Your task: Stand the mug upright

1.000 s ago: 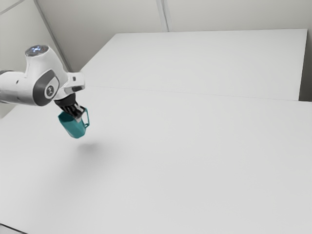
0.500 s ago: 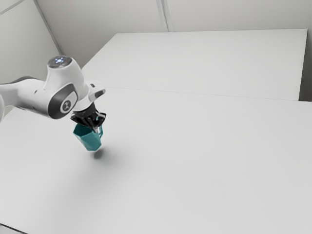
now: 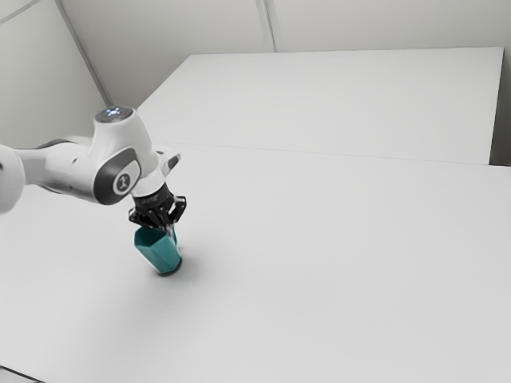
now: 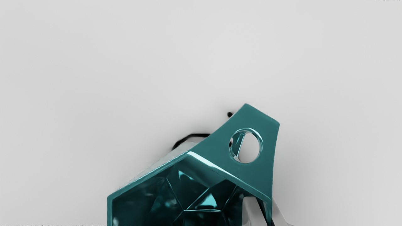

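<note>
Toward the exterior view's left, the teal mug [image 3: 160,253] is mouth-up with its base at or very near the white counter [image 3: 335,279], the arm [image 3: 68,171] reaching above it. From where I stand, the turning looks mostly done: the mug seems close to upright, though a slight lean is possible, and I can't tell whether the base sits flat. What remains, I'd judge, is settling it and letting go. The jaws are closed on its wall beside the handle [image 4: 260,175], one finger [image 4: 250,210] inside and the other [image 4: 279,215] outside. The mug is glossy and angular, with a faceted, darker inside and a round hole through its broad handle.
</note>
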Robot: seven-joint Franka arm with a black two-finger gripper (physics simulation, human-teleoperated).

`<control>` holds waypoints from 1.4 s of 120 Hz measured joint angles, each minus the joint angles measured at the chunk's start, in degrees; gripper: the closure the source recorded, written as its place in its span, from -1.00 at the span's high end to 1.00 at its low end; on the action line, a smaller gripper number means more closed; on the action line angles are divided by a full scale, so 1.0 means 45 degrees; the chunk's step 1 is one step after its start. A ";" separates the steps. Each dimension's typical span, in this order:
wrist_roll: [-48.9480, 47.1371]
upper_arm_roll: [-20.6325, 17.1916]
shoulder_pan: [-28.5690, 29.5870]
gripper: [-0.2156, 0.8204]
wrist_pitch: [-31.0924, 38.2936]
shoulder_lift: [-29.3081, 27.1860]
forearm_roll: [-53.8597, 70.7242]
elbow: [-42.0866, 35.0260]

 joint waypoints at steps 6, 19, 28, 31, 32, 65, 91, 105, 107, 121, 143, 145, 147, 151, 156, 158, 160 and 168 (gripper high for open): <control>-0.0280 0.0000 0.0000 -0.93 0.0015 0.0081 -0.0004 0.0015; -0.0799 -0.0108 0.0088 -0.83 0.0027 0.0123 -0.0006 0.0031; -0.1085 -0.0378 0.0073 -0.50 0.0006 0.0076 -0.0007 0.0067; -0.1173 -0.0418 0.0012 -0.39 -0.0006 0.0061 -0.0005 0.0078; -0.1202 -0.0428 -0.0008 -0.35 -0.0010 0.0055 -0.0004 0.0079; -0.1984 -0.0658 -0.0013 0.33 -0.0250 -0.0348 -0.0002 0.0107; -0.2304 -0.0979 -0.0008 0.49 -0.0859 -0.0587 -0.0026 0.0880; -0.1892 -0.1131 -0.0067 0.53 -0.1533 -0.0483 0.0007 0.1786; -0.1796 -0.1137 -0.0063 0.53 -0.1635 -0.0472 0.0018 0.1908; -0.0919 -0.1131 -0.0036 0.55 -0.2543 -0.0125 0.0070 0.3231; 0.0338 -0.1038 -0.0035 0.57 -0.3948 0.0302 0.0121 0.4979; 0.0448 -0.0985 -0.0090 0.57 -0.4041 0.0318 0.0128 0.5111; 0.0558 -0.0890 -0.0193 0.57 -0.4146 0.0341 0.0135 0.5275; 0.0770 -0.0740 -0.0370 0.58 -0.4384 0.0449 0.0159 0.5673; 0.1018 -0.0646 -0.0507 0.58 -0.4712 0.0615 0.0187 0.6241; 0.1114 -0.0625 -0.0548 0.58 -0.4858 0.0694 0.0196 0.6498; 0.1207 -0.0609 -0.0582 0.58 -0.5007 0.0766 0.0204 0.6740; 0.1564 -0.0578 -0.0673 0.58 -0.5577 0.0930 0.0228 0.7470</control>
